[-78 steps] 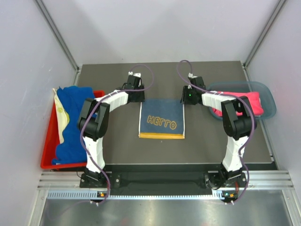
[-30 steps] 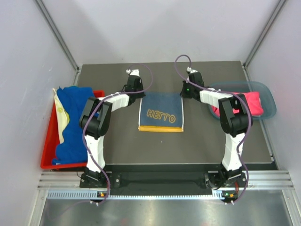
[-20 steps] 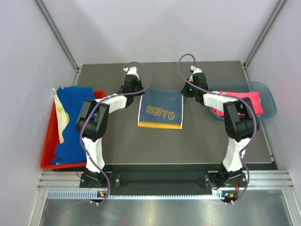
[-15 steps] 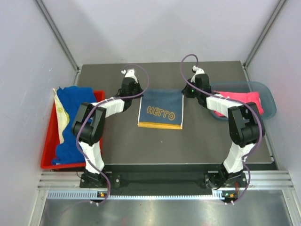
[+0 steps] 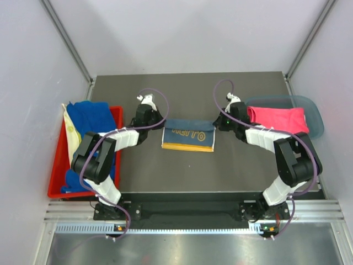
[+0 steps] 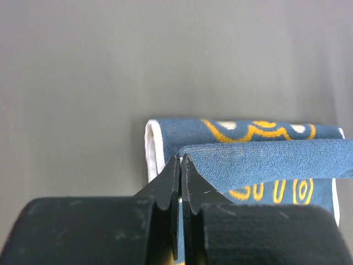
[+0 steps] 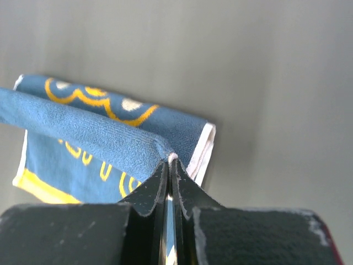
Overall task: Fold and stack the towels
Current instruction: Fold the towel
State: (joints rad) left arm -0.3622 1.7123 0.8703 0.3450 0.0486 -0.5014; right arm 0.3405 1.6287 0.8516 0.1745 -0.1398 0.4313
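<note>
**Both grippers pinch the navy towel's corners**

The left gripper (image 6: 180,160) and right gripper (image 7: 170,160) are each clamped on one corner of the navy towel (image 5: 188,137). They hold that edge raised over the layer beneath. The towel lies mid-table (image 5: 220,165), between them.

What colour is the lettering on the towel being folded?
Yellow-orange lettering on the navy towel; clearest in the left wrist view.

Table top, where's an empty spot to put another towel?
Bare table shows behind the navy HELLO towel, and in a wide strip between it and the near edge. Crowded: the red tray on the left, the teal bin on the right.
</note>
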